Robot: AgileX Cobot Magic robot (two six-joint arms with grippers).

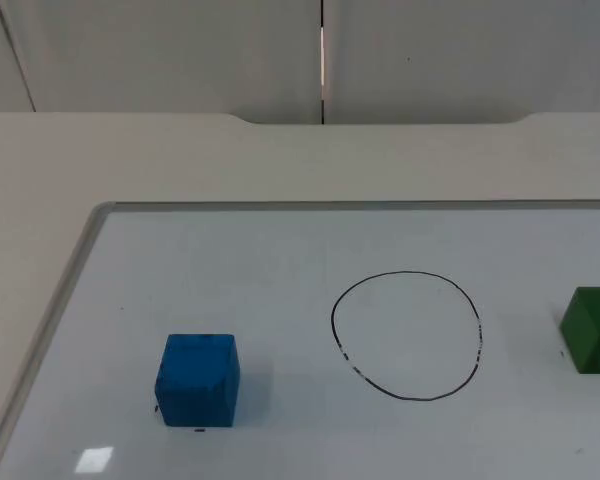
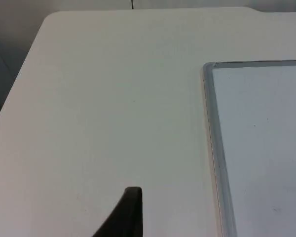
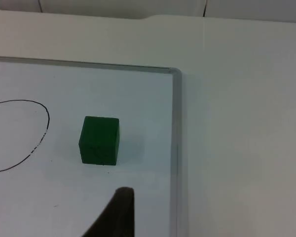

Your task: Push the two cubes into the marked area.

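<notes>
Blue cube (image 1: pixel 198 379) left of circle (image 1: pixel 406 335), green cube (image 3: pixel 99 140) right, right wrist's whiteboard corner (image 3: pixel 175 72)

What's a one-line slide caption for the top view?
Start state: blue cube left and green cube right of the empty drawn circle on the whiteboard.

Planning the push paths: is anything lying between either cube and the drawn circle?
Nothing visible. The blue cube sits left of the circle, the green cube right of it, both outside, with bare whiteboard between each and the line.
</notes>
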